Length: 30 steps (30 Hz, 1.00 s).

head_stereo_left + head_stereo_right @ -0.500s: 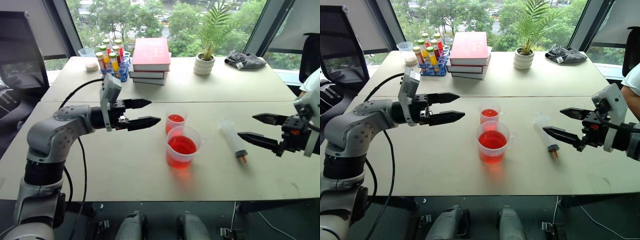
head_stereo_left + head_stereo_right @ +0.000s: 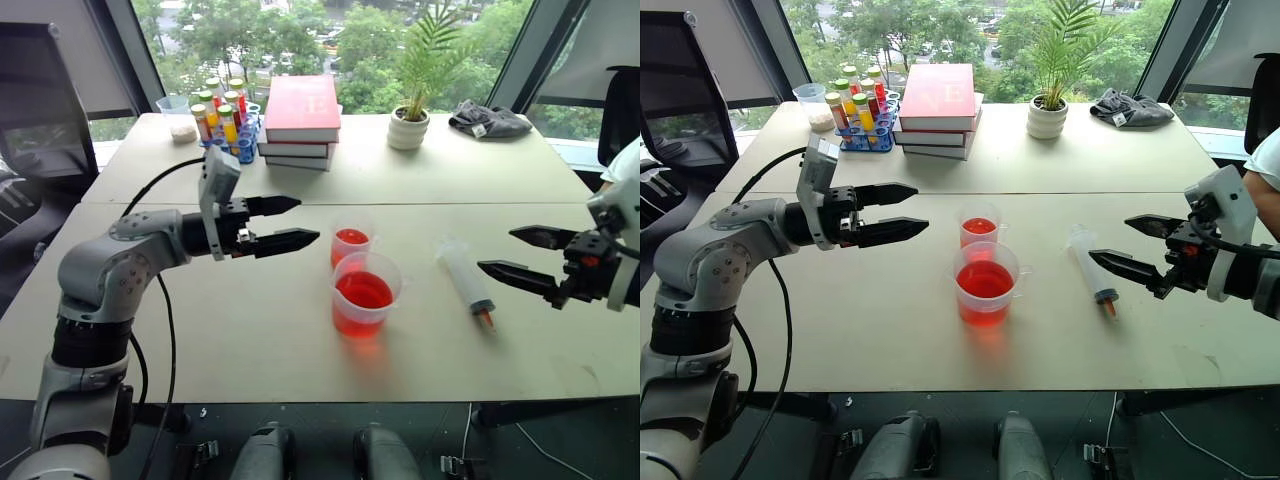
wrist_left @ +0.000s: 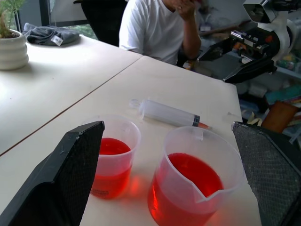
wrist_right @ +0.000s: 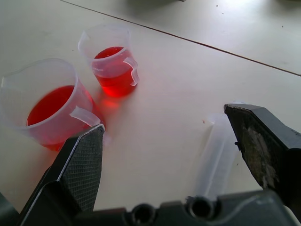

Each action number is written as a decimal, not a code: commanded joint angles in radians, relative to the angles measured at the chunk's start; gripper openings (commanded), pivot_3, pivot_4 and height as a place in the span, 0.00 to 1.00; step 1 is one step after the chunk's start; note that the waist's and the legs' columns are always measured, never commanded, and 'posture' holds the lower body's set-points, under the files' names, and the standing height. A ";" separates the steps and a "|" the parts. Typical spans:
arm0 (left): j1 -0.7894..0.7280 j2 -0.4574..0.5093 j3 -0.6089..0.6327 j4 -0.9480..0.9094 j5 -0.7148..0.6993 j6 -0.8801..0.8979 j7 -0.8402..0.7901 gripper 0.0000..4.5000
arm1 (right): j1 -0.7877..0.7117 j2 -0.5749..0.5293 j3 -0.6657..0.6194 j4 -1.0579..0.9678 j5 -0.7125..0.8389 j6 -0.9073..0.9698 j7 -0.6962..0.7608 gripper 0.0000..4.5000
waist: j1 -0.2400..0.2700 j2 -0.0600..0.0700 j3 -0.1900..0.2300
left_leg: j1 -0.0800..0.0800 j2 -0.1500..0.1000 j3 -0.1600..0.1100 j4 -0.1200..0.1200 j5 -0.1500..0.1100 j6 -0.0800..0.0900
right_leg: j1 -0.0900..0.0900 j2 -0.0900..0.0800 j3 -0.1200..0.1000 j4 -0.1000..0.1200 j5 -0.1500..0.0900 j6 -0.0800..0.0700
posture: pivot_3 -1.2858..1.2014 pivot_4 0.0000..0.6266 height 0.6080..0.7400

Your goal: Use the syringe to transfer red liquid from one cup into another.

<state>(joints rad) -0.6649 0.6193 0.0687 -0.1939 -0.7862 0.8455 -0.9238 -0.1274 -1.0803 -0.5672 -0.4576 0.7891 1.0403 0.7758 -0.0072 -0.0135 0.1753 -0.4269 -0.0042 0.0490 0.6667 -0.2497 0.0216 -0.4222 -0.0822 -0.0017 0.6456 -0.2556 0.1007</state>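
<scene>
The syringe (image 2: 467,283) lies flat, tip toward the table's near edge, just inward of the empty, wide-open right gripper (image 2: 512,256), the nearer one.

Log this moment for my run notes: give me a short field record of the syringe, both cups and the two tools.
syringe: lying flat on the table, untouched, orange tip toward the robot
large cup: upright, partly filled with red liquid
small cup: upright just behind the large cup, also holding red liquid
left tool: open, empty, above the table left of the cups, pointing at them
right tool: open, empty, right of the syringe, not touching it
transfer: not started
</scene>
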 commanded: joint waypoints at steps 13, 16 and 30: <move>-0.051 0.006 -0.003 0.025 0.010 -0.024 -0.028 1.00 | -0.247 -0.030 0.185 0.090 -0.021 0.187 -0.174 1.00 | -0.003 0.000 0.000 | 0.000 0.000 0.000 0.000 0.000 0.000 | 0.000 0.000 0.000 0.000 0.000 0.000 | 0.52 0.24 1.00; -0.065 0.002 -0.009 0.047 0.023 -0.040 -0.040 1.00 | -0.389 -0.019 0.320 0.167 -0.057 0.270 -0.211 1.00 | -0.005 0.000 0.000 | 0.001 0.000 0.000 0.000 0.000 0.000 | 0.000 0.000 0.001 0.001 0.000 0.000 | 0.52 0.24 1.00; -0.048 -0.047 -0.034 0.057 0.068 -0.106 -0.045 1.00 | -0.675 0.120 0.803 0.656 -0.348 0.170 -0.082 1.00 | -0.007 0.000 0.000 | -0.002 -0.001 0.002 0.000 0.000 0.001 | -0.002 -0.001 0.001 0.000 0.000 0.000 | 0.52 0.24 1.00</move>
<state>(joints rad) -0.7086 0.5725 0.0219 -0.1189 -0.7206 0.7580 -0.9711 -0.7680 -0.9690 0.2186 0.1742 0.4807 1.2459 0.6741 -0.0142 -0.0134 0.1753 -0.4281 -0.0046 0.0507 0.6664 -0.2502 0.0224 -0.4244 -0.0827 -0.0010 0.6454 -0.2554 0.1008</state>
